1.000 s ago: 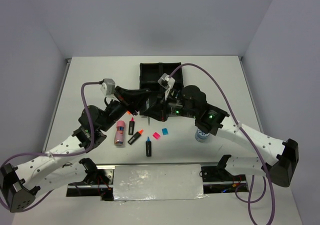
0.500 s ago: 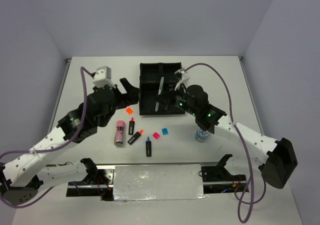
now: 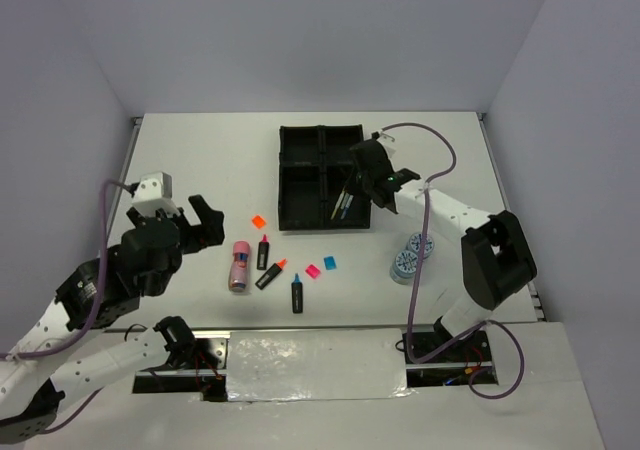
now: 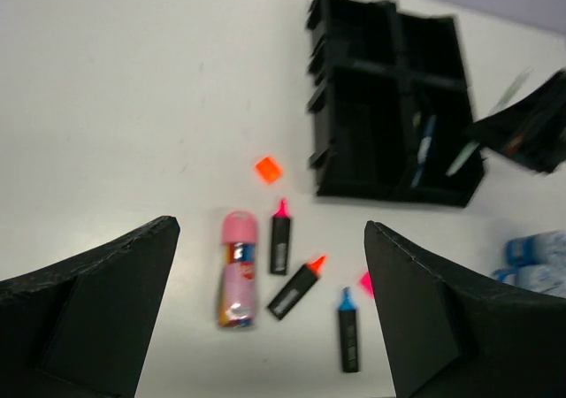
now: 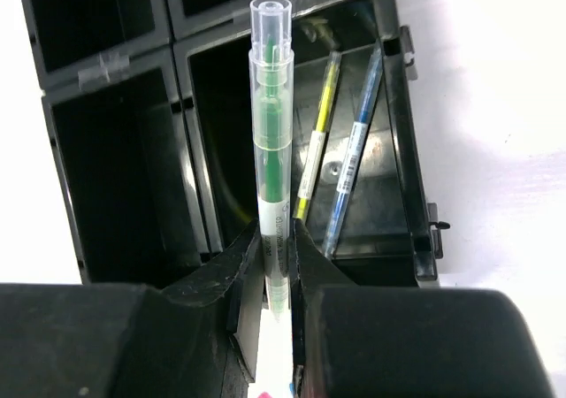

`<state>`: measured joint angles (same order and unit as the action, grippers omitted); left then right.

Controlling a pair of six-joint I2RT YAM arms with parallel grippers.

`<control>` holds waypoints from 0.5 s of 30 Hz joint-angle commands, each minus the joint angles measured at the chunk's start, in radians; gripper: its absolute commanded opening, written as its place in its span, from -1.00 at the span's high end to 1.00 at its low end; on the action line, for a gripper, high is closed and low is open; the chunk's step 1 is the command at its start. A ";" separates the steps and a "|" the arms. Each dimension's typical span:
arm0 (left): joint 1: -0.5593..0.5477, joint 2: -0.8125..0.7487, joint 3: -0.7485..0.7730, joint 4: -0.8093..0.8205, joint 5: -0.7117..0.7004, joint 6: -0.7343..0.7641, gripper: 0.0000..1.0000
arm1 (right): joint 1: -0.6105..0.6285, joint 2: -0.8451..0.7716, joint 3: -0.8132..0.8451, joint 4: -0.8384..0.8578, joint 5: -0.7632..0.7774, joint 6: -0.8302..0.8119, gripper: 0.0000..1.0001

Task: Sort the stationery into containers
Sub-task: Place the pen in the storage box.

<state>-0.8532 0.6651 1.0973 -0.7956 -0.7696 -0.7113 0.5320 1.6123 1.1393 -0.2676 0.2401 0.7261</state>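
Though outside tray (image 3: pixel 283 182) (nearby), highlighters (image 3: pixel 271 274), tube (image 3: pixel 240 265).

Top camera: we look down from above and behind the arm bases, far off, with the whole table (image 3: pixel 200 150) in frame. Left wrist: high up, facing down past its own fingers (image 4: pixel 97 309). Right wrist: very close, aimed along the green pen (image 5: pixel 272 150) into the tray (image 5: pixel 190 141). We find the tray (image 3: pixel 322 162) in the top view and the tray (image 4: pixel 398 72) in the left wrist view too. Those two also share the pink tube (image 3: pixel 240 265).
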 commanded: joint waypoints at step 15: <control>0.026 -0.013 -0.119 -0.008 0.073 0.088 -0.99 | -0.006 0.121 0.143 -0.009 0.001 0.131 0.38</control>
<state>-0.8318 0.6415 0.9703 -0.8471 -0.7258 -0.6628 0.5293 1.7500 1.2232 -0.2813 0.2512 0.8497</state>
